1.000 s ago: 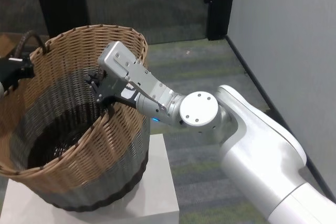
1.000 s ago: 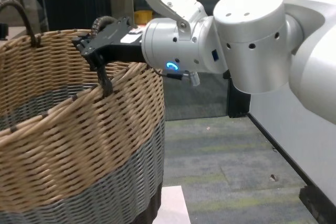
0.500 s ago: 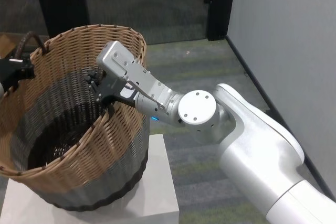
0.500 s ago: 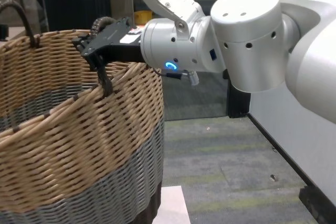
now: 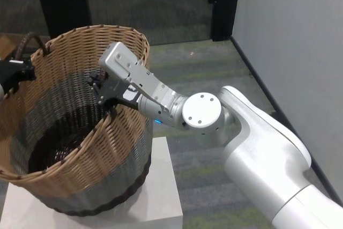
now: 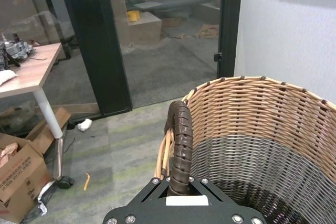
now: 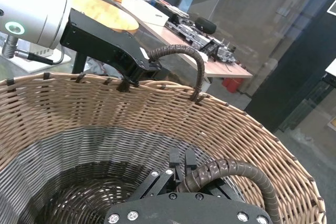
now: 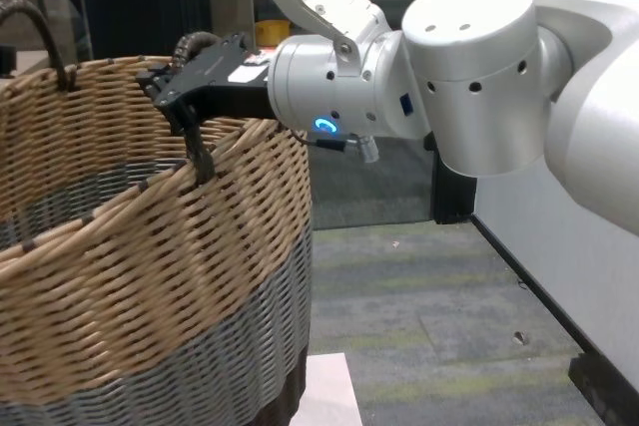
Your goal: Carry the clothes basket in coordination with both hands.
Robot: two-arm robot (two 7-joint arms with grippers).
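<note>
The clothes basket (image 5: 120,154) is a big round wicker tub with a tan top band, a grey middle and a dark base, standing tilted on a white pedestal (image 5: 161,199). My right gripper (image 5: 102,92) reaches over the rim on the right side, shut on one dark loop handle (image 7: 233,171). My left gripper (image 5: 21,71) is shut on the opposite handle (image 6: 180,140) at the left rim. In the chest view the right gripper (image 8: 185,97) sits just above the basket's rim (image 8: 150,276). The right wrist view shows the left gripper (image 7: 134,72) across the basket.
A grey wall (image 5: 289,36) runs along the right, with a black door frame (image 5: 225,4) behind. Carpeted floor (image 5: 203,68) lies past the pedestal. Off to the left stand a wooden table (image 6: 26,72) and cardboard boxes (image 6: 16,182).
</note>
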